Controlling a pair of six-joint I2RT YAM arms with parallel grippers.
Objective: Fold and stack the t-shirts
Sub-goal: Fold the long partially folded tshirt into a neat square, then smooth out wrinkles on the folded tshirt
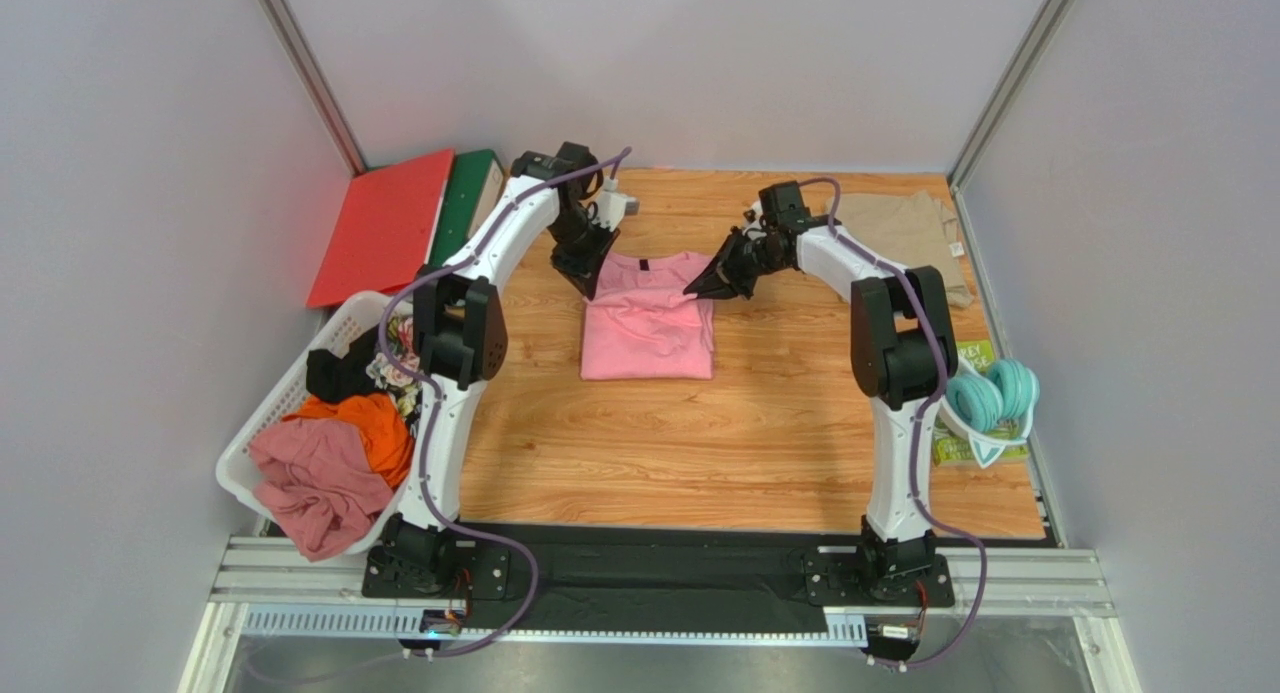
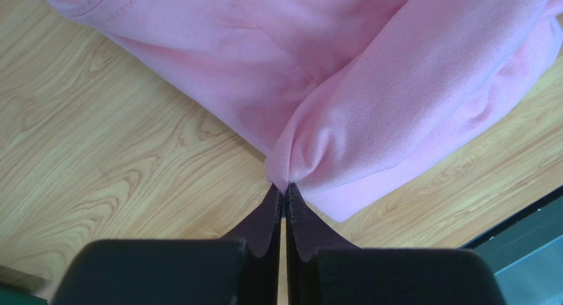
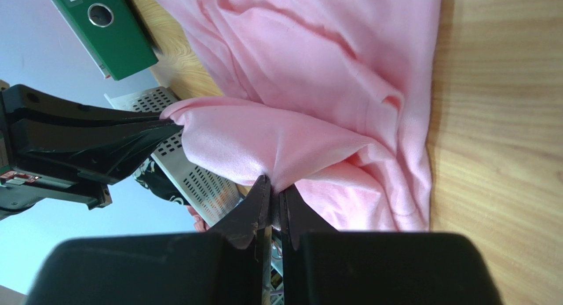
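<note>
The light pink t-shirt (image 1: 646, 326) lies on the wooden table near the middle back, partly folded, its dark neck label at the far edge. My left gripper (image 1: 591, 285) is shut on the left corner of the shirt's folded-over edge; the left wrist view shows pink cloth (image 2: 370, 107) pinched at its tips (image 2: 285, 188). My right gripper (image 1: 703, 285) is shut on the right corner of the folded-over edge; the right wrist view shows pink cloth (image 3: 317, 87) bunched at its tips (image 3: 273, 183). The held edge is lifted a little off the table. The khaki-beige t-shirt (image 1: 902, 225) lies at the back right.
A white laundry basket (image 1: 271, 423) of crumpled clothes stands at the left. Red (image 1: 383, 225) and green (image 1: 466, 198) binders lie at the back left. A teal item (image 1: 995, 396) sits at the right edge. Grey walls enclose the table.
</note>
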